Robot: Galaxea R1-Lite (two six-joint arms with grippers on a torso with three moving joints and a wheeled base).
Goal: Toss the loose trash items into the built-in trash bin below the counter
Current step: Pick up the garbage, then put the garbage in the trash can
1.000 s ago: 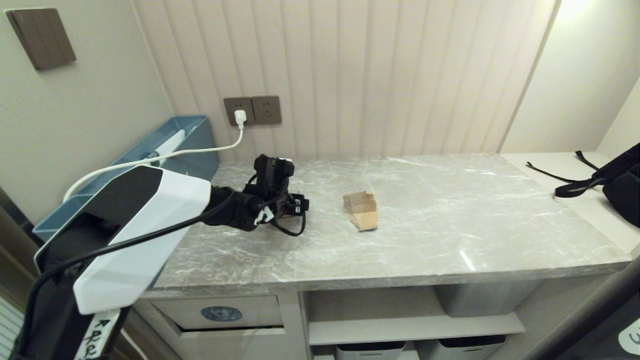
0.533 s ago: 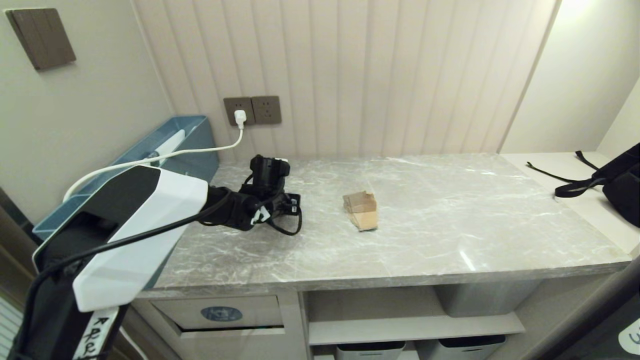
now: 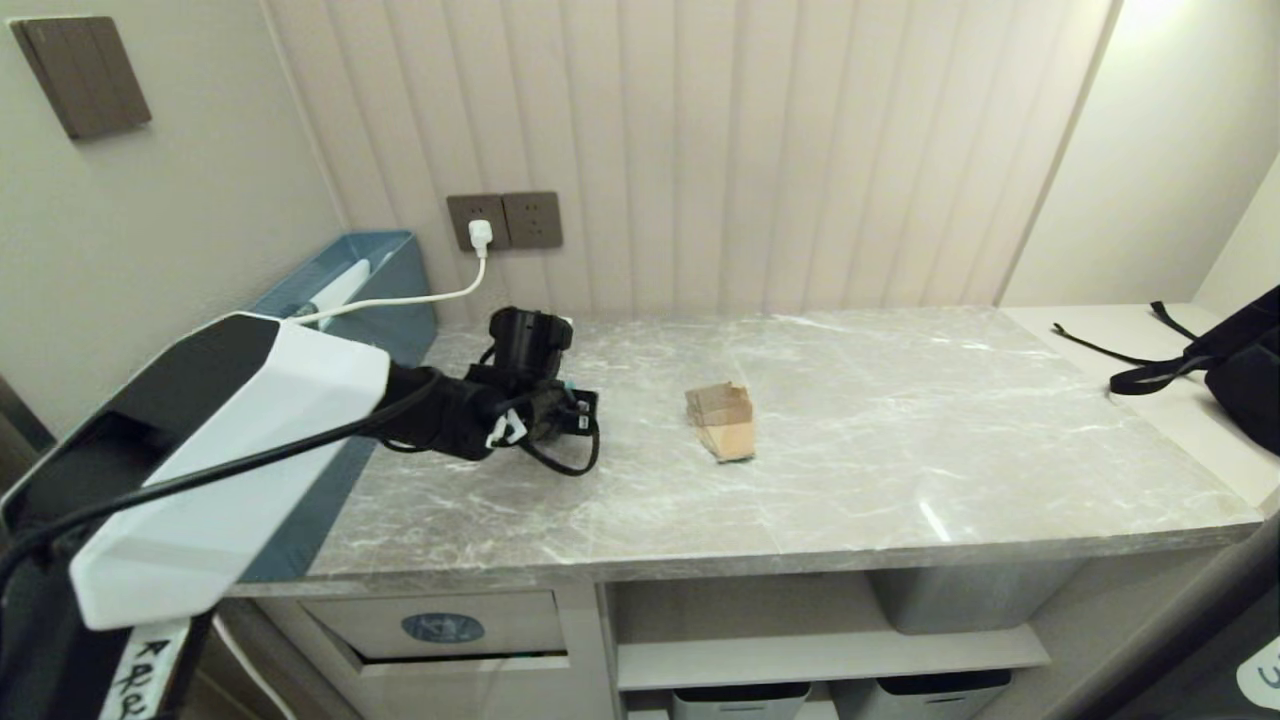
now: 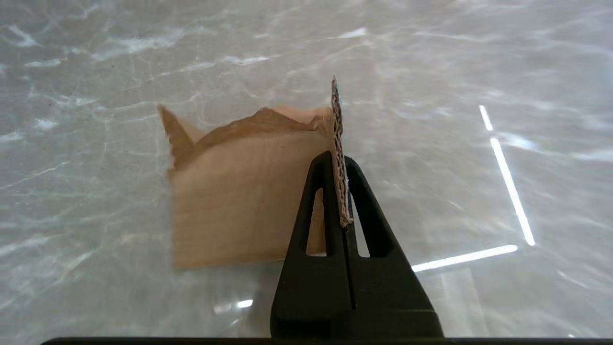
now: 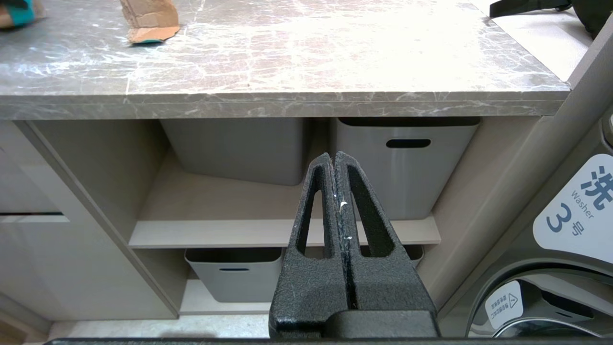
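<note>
My left gripper (image 4: 339, 160) is shut on the upright edge of a torn brown cardboard scrap (image 4: 239, 191), held just above the grey marble counter (image 4: 431, 96). In the head view the left gripper (image 3: 560, 410) is over the counter's left part and hides that scrap. A second brown scrap (image 3: 722, 420) lies to its right on the counter (image 3: 900, 450); it also shows as a scrap (image 5: 148, 19) in the right wrist view. The built-in trash bin (image 3: 442, 627), a beige flap with a blue oval sticker, sits under the counter's left end. My right gripper (image 5: 334, 155) is shut and empty, parked low facing the shelves.
A long teal box (image 3: 390, 290) stands at the counter's left end against the wall, with a white cable to a wall plug (image 3: 480, 235). Grey storage bins (image 5: 407, 163) fill the shelves. A black bag (image 3: 1240, 370) lies far right. A washer (image 5: 570, 215) stands right of the cabinet.
My left arm has drawn back a little to the left and risen slightly. The scrap lying on the counter has stayed put.
</note>
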